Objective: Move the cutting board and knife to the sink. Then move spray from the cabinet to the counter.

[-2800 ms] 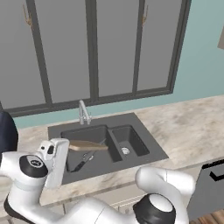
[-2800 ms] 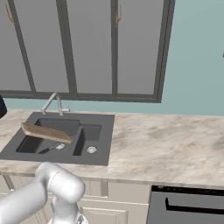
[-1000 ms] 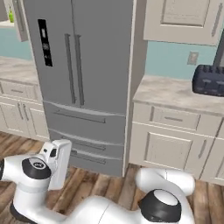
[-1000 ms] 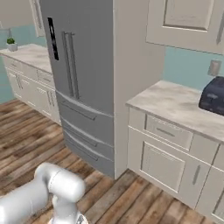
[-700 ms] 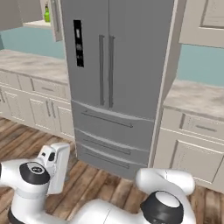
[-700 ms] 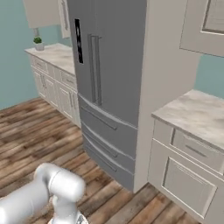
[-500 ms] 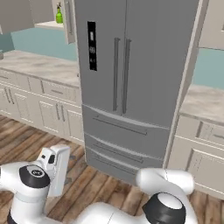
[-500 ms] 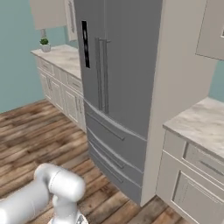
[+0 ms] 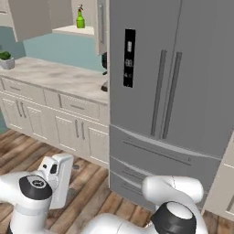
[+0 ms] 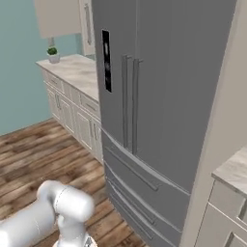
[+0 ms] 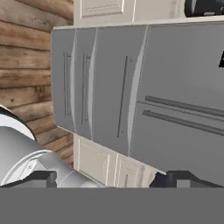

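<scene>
The gripper (image 11: 112, 177) is spread and empty; the green spray (image 9: 80, 17) on the cabinet (image 9: 75, 30) has no readable label

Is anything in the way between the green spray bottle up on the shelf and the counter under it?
Nothing visible blocks it. The spray stands on the open cabinet shelf, and the counter lies below with a black appliance on it, partly hidden by the fridge. A small potted plant sits far off at the counter's end.
</scene>
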{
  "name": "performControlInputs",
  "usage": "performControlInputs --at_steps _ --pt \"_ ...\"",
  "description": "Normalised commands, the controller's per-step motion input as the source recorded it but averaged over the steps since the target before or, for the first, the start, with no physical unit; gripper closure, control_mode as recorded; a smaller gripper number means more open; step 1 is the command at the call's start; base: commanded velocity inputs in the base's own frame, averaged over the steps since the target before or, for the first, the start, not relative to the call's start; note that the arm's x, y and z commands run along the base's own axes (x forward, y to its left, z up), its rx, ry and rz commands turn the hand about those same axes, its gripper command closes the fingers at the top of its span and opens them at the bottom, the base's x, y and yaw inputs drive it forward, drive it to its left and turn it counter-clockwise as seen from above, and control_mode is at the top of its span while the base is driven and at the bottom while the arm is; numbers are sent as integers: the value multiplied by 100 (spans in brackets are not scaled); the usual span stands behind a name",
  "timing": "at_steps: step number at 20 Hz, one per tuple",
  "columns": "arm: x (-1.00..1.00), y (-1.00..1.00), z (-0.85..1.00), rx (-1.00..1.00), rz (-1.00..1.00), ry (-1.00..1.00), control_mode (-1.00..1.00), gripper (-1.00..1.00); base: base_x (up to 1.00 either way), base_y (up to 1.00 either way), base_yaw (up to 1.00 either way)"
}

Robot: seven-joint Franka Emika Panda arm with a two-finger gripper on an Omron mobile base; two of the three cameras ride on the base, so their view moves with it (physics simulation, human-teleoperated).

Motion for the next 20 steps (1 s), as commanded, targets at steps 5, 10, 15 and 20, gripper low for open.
performControlInputs --at_steps 5,10,15,20 --pt "0 0 0 0 0 0 100 -100 55 55 -22" --pt "0 0 0 0 0 0 100 -100 50 80 -32" --pt "0 0 0 0 0 0 100 -100 53 81 -35" --pt "0 0 0 0 0 0 100 -100 55 66 -36"
